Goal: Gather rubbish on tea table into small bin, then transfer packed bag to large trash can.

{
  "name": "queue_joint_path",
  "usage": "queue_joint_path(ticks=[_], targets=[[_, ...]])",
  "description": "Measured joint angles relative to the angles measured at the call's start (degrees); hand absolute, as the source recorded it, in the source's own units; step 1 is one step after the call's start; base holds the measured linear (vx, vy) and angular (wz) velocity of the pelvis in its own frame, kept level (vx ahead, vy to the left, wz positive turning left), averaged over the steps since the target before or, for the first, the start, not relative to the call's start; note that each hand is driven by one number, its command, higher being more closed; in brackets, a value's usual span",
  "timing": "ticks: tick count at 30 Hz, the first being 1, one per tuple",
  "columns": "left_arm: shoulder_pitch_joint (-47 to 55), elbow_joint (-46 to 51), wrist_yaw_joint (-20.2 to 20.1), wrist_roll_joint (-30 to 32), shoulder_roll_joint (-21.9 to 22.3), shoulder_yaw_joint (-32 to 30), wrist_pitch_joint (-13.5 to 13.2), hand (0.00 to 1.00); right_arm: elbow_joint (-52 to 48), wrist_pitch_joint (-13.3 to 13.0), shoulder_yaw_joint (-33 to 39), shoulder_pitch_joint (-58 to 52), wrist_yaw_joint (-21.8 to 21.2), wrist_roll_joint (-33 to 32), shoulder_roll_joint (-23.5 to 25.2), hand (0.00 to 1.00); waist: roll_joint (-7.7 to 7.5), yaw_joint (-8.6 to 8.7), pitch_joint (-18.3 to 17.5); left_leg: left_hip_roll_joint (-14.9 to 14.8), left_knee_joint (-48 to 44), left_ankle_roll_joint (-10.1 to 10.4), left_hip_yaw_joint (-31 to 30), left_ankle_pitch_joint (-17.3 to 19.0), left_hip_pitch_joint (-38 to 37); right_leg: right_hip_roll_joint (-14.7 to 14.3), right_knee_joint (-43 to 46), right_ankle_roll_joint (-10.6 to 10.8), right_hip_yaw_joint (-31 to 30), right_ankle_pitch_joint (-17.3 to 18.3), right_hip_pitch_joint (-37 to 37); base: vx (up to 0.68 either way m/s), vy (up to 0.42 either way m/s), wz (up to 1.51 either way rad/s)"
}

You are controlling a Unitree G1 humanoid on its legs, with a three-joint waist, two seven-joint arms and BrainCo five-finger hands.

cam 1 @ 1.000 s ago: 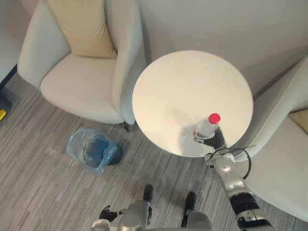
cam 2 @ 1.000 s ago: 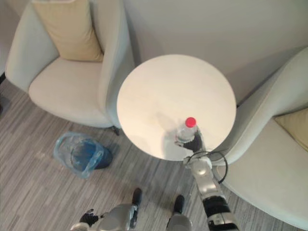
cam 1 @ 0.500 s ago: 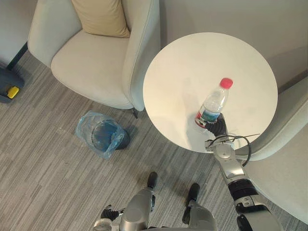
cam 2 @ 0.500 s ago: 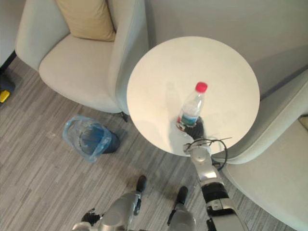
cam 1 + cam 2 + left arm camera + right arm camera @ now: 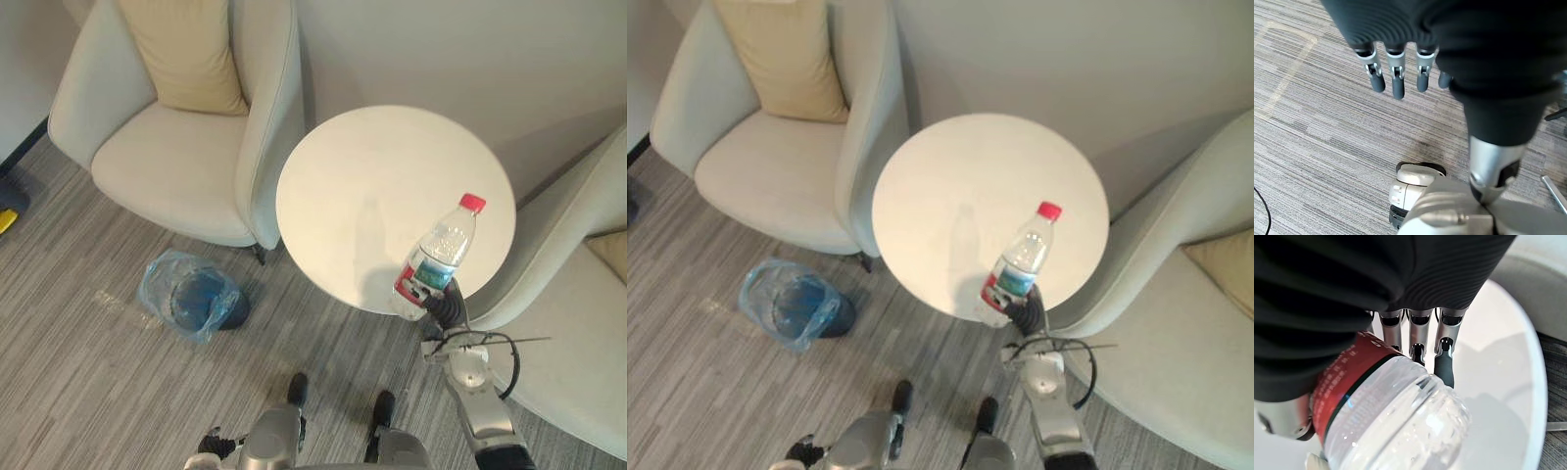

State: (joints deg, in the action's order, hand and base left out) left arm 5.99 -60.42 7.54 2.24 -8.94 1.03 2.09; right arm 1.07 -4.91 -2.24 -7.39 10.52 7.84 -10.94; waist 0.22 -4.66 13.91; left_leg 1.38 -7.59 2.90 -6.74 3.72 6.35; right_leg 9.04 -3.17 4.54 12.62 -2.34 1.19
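With right hand (image 5: 446, 304) curled round the tilted bottle (image 5: 443, 245) over the near edge of the table (image 5: 353, 166) and left hand (image 5: 1396, 78) hanging open, carry steadily to the bin (image 5: 201, 299) on the floor (image 5: 78, 362), releasing only directly above its mouth.

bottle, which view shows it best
The left eye view: the whole bottle shows, red cap to label, tilted in the right hand at the table edge. The right eye view shows the same. The right wrist view has just its label and clear body against the fingers.
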Motion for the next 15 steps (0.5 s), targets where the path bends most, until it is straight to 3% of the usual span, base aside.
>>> queue_joint_path(ticks=[3, 15], targets=[[0.74, -0.62, 0.02, 0.31, -0.44, 0.11, 0.14, 0.0, -0.29, -0.42, -0.01, -2.24, -0.65, 0.96, 0.83, 1.0, -0.58, 0.74, -1.73, -0.27, 2.69, 0.33, 0.25, -1.41, -1.75, -0.03, -0.27, 0.87, -0.75, 0.24, 0.43, -0.1, -0.02, -0.07], [1.64, -2.29, 0.08, 1.1, -1.12, 2.38, 1.13, 0.0, -0.32, -0.44, -0.45, -7.21, -1.62, 1.48, 1.96, 1.0, -0.04, 1.95, -5.84, -1.09, 5.19, 0.57, 2.74, -2.4, -5.78, -0.52, -0.4, 1.4, -3.59, -0.19, 1.96, -0.04, 0.0, -0.12]])
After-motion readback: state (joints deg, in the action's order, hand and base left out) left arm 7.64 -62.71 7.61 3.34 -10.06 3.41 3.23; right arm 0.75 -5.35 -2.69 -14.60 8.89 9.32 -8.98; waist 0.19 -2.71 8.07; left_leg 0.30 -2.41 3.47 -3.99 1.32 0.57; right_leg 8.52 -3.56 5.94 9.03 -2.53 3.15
